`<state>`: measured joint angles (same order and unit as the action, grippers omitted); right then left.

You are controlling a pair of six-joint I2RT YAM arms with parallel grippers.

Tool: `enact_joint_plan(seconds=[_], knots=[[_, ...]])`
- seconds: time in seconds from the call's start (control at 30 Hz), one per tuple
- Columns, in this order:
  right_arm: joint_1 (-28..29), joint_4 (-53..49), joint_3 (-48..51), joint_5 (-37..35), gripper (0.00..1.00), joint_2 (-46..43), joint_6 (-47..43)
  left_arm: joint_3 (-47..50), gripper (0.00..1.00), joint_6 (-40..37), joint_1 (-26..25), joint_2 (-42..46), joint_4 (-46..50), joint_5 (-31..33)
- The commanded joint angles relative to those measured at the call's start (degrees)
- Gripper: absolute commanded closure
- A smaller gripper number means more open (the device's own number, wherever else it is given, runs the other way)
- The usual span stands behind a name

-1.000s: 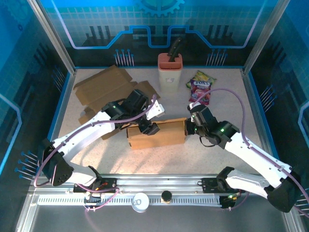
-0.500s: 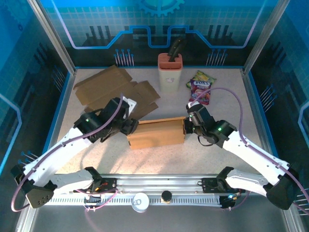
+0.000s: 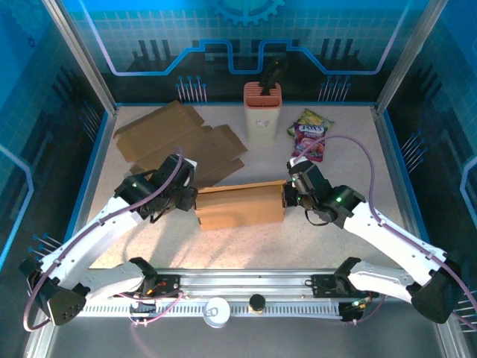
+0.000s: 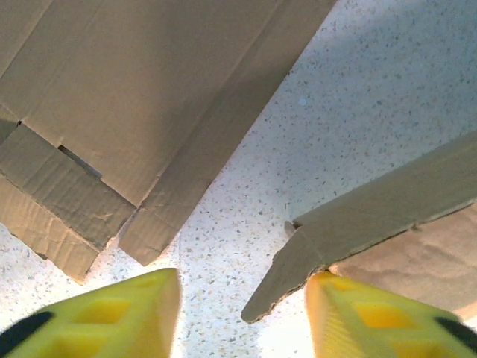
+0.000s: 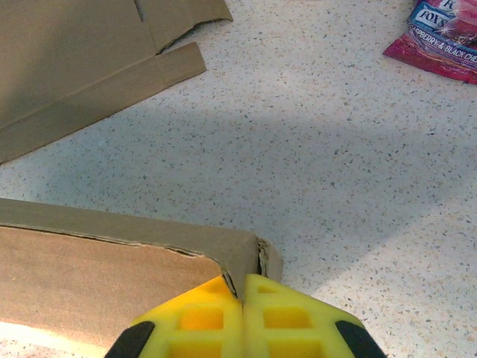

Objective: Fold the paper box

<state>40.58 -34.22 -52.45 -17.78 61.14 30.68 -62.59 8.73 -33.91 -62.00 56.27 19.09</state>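
Note:
The paper box (image 3: 242, 205) is a long brown carton lying across the middle of the table. My right gripper (image 3: 288, 195) is at its right end; in the right wrist view its yellow fingers (image 5: 195, 317) are pressed together on the box's end wall (image 5: 237, 257). My left gripper (image 3: 191, 198) is at the box's left end. In the left wrist view it (image 4: 242, 317) stands open, and a pointed end flap (image 4: 298, 272) of the box reaches into the gap, resting against the right finger (image 4: 373, 317). The left finger (image 4: 112, 317) is apart from the flap.
Flat cardboard sheets (image 3: 171, 142) lie at the back left, close behind my left gripper, and show as cardboard (image 4: 149, 104) in the left wrist view. A beige holder (image 3: 262, 112) with a dark handle stands at the back centre, with a snack packet (image 3: 311, 134) to its right.
My left arm has drawn back from above the box to its left end, and its jaws have narrowed. The right gripper has stayed shut on the right end.

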Motion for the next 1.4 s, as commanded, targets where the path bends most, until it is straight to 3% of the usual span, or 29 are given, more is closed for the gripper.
enact_joint_plan(seconds=[0.0,0.43,0.67,1.0,1.37], knots=[[0.97,-3.24,-0.31,0.82,1.0,0.6,0.7,0.71,0.63,0.15,0.56,-0.4,-0.77,-1.86],[0.95,-3.66,-0.38,0.73,1.0,0.03,0.89,1.06,0.77,0.14,0.75,-1.88,-2.42,-2.87],[1.19,-3.8,-0.79,0.69,1.0,0.38,1.21,0.52,1.0,1.38,0.7,-2.51,-2.14,-4.06],[2.56,-3.5,-0.81,-0.57,1.0,1.01,2.37,-4.27,1.0,15.65,0.7,-8.32,1.14,-11.78],[2.93,-3.49,-0.35,-1.6,1.0,1.07,2.22,-9.23,1.0,17.7,0.89,-11.99,5.45,-16.13]])
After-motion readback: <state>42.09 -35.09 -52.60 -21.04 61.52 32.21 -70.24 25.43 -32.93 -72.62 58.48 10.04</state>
